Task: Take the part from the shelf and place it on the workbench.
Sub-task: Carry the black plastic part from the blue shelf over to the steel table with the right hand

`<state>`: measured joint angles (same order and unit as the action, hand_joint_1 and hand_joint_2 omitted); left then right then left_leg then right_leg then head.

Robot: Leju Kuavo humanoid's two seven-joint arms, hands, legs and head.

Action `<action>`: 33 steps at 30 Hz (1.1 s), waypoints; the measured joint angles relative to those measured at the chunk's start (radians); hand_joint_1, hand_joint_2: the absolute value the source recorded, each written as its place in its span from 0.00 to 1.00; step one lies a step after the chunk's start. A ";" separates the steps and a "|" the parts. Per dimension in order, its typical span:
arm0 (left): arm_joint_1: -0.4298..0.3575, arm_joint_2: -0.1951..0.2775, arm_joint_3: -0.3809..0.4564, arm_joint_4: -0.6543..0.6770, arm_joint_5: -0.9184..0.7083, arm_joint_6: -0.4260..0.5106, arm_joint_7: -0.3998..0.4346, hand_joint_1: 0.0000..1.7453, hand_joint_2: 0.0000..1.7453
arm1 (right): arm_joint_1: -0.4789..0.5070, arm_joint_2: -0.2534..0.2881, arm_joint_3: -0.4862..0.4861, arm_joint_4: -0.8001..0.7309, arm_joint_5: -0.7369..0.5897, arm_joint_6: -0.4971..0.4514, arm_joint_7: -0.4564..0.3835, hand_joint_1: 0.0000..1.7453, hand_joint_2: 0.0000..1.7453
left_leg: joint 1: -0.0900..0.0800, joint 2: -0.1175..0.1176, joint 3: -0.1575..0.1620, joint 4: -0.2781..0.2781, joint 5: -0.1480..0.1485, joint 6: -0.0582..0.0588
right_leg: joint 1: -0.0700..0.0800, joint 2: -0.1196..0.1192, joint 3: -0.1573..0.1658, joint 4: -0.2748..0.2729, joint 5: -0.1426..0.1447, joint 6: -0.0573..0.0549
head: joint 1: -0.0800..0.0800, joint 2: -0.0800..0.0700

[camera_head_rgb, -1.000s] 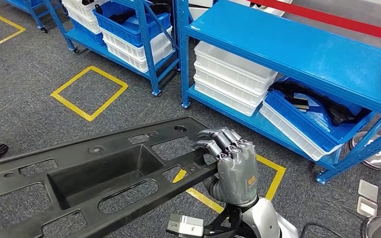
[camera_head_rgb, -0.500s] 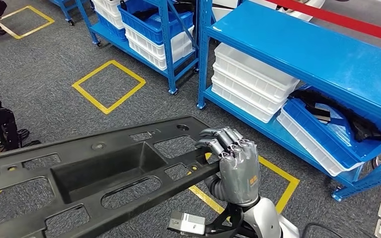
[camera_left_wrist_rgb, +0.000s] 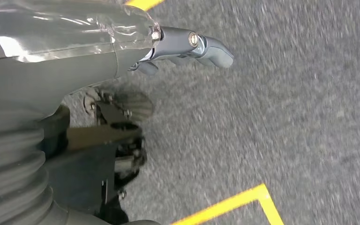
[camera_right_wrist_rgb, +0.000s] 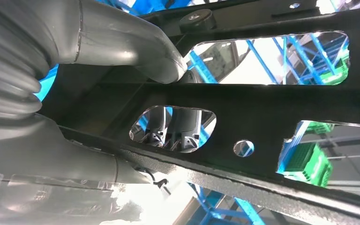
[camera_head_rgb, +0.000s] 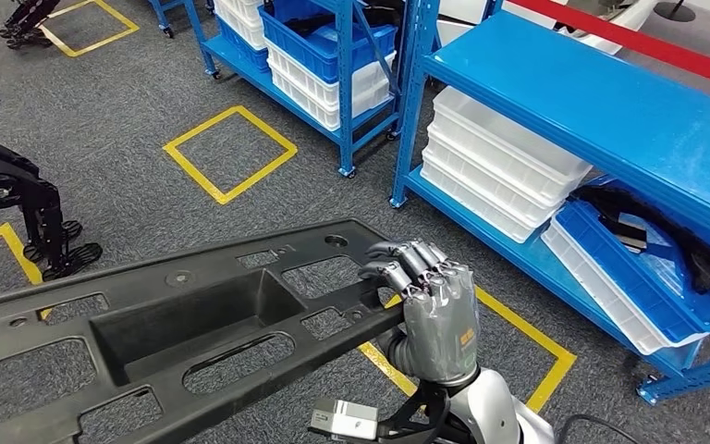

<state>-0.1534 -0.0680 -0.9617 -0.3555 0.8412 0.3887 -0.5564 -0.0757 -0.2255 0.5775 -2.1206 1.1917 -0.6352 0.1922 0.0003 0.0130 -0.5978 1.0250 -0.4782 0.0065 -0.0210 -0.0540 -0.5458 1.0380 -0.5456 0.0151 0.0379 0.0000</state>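
Black plastic, the long part point(camera_head_rgb: 176, 333) is gripped at its near end by the right hand point(camera_head_rgb: 436, 310), extending far leftward from it. The left hand point(camera_left_wrist_rgb: 187, 44) hangs with nothing in it, whether curled I cannot tell. One-ended carrying could let the part sag and twist loose.

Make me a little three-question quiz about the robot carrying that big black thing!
1. True or false: the right hand grips the black panel.
2. What colour are the square outlines on the floor? A) red B) yellow C) green
3. Fill in: the tilted blue bin sits on the blue ____.

Key: 1 true; 2 B; 3 shelf.
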 joint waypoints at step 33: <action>0.002 0.001 0.001 0.000 0.009 0.016 0.013 0.00 1.00 | 0.016 0.028 -0.007 0.009 -0.036 -0.003 -0.050 1.00 1.00 | 0.003 -0.005 0.004 -0.009 0.005 0.008 | 0.000 0.014 -0.009 0.035 -0.026 0.002 | 0.002 0.000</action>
<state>-0.1510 -0.0671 -0.9604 -0.3555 0.8504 0.4047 -0.5433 -0.0599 -0.1974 0.5706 -2.1119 1.1561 -0.6383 0.1420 0.0032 0.0083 -0.5935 1.0157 -0.4727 0.0144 -0.0211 -0.0400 -0.5547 1.0725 -0.5718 0.0169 0.0399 0.0000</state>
